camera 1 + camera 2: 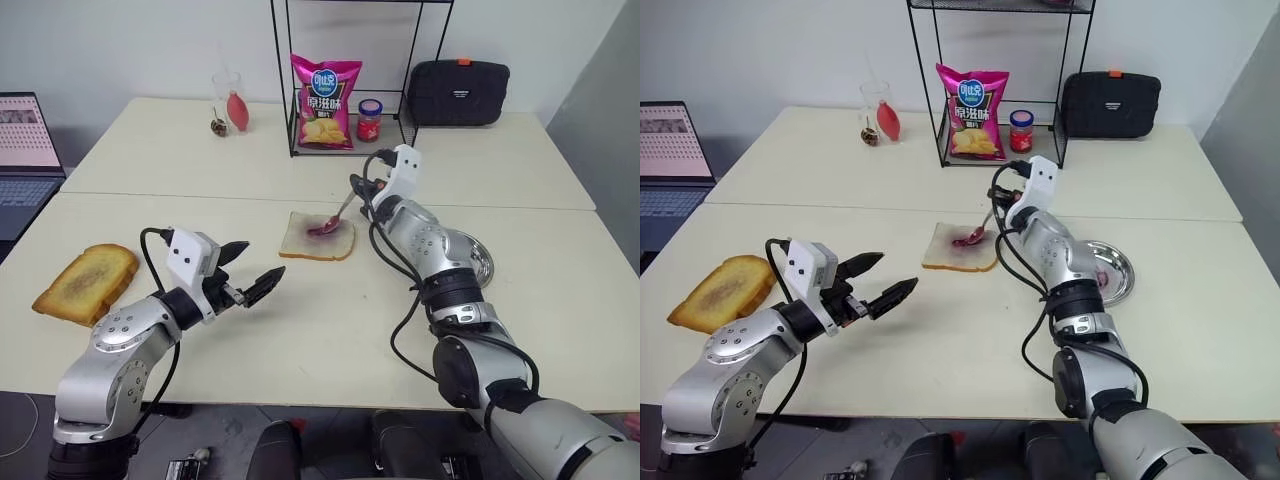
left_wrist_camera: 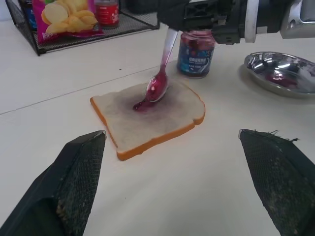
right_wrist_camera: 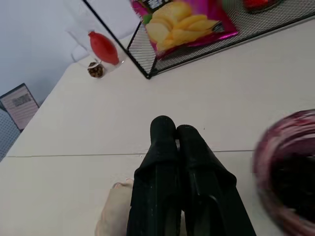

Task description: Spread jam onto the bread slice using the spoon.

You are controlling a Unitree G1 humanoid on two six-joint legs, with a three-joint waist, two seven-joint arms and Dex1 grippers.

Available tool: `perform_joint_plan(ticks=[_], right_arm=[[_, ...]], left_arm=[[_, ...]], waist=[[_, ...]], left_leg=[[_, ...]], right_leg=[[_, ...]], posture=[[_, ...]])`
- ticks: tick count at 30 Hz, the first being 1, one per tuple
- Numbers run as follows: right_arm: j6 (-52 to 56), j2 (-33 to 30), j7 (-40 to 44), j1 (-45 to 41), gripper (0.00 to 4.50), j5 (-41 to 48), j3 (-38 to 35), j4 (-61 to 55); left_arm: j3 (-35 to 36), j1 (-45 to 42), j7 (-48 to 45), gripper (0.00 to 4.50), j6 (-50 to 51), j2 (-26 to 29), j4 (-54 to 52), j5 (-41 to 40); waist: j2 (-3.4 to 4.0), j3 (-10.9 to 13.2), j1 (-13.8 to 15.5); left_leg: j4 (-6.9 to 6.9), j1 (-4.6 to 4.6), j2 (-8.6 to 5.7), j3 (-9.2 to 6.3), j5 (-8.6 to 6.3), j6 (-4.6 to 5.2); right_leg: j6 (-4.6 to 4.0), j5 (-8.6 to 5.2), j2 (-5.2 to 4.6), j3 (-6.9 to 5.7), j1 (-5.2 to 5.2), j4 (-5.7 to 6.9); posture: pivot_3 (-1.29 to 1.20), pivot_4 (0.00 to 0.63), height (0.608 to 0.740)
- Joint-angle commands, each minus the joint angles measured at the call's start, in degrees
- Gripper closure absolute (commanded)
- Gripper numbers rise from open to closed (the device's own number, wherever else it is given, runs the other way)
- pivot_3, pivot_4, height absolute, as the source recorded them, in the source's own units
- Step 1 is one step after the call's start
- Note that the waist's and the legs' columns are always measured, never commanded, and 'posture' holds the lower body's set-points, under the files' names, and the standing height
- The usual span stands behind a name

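Left eye view shows the right gripper clamped on the handle of the spoon, whose red-stained bowl rests on the bread slice in a smear of jam; the slice lies flat on the table, mid-table, in front of a wire rack. Left gripper hovers near the slice, fingers spread wide, holding nothing; a steel dish sits beyond the right arm.

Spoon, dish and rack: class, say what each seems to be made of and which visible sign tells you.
Spoon: looks like polished metal; its silver handle shines and its bowl is stained red.
Dish: probably steel; it mirrors its surroundings.
Rack: thin black wire or rod, likely painted metal, with a mesh floor.
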Motion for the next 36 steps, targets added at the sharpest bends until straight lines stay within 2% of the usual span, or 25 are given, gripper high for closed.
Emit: perform_joint_plan(ticks=[1,8,15,19,27,36], right_arm=[[3.1,-1.0,0.2,1.4,4.43,0.0,0.9,-7.0],[6.2,-1.0,-0.1,2.3,4.43,0.6,0.7,-11.1],[8.8,2.1,-1.4,-1.1,4.43,5.5,-2.9,-12.3],[4.6,5.5,-2.2,-4.1,4.43,4.8,-3.5,-5.1],[-2.2,6.8,-1.2,-7.0,4.43,2.9,-4.0,6.8],[-4.3,4.3,-0.2,-6.6,4.43,0.4,-3.0,9.1]], left_arm=[[-0.6,-1.3,-1.0,0.00,-1.4,0.6,0.1,-0.2],[-0.7,-1.4,-1.6,0.00,-1.4,0.8,0.3,-0.2],[-0.3,-1.0,-1.8,0.00,-1.2,1.0,-0.1,-0.5],[0.2,-0.5,-1.4,0.00,-0.8,1.2,-0.9,-0.7],[1.0,0.8,-0.6,0.00,-0.3,1.6,-2.5,-1.1],[0.9,1.1,0.0,0.00,-0.3,1.5,-2.8,-1.2]], waist=[[0.00,0.0,0.0],[0.00,0.0,-0.1],[0.01,0.0,-0.1],[0.00,0.0,-0.2],[0.00,0.0,-0.1],[0.00,0.0,-0.1]], left_leg=[[0.00,0.00,0.00,-0.01,0.00,0.00],[-0.02,0.00,0.01,0.00,0.00,0.00],[-0.02,0.00,0.02,-0.01,0.00,0.00],[-0.01,0.00,0.01,0.00,0.00,0.00],[-0.01,-0.01,0.00,0.01,0.00,0.00],[-0.02,-0.01,0.01,-0.03,0.00,0.00]], right_leg=[[-0.02,-0.01,0.00,-0.01,0.00,0.01],[-0.03,-0.05,0.01,0.00,-0.02,0.04],[0.00,-0.07,0.02,-0.02,-0.03,0.05],[-0.01,-0.07,0.01,-0.01,-0.02,0.04],[-0.03,-0.06,-0.01,-0.02,-0.02,-0.01],[-0.07,-0.06,0.01,-0.05,-0.02,0.02]], posture=[[0.00,0.150,0.740],[0.00,0.150,0.740],[0.00,0.150,0.740],[0.00,0.150,0.740],[0.00,0.150,0.740],[0.00,0.150,0.740]])
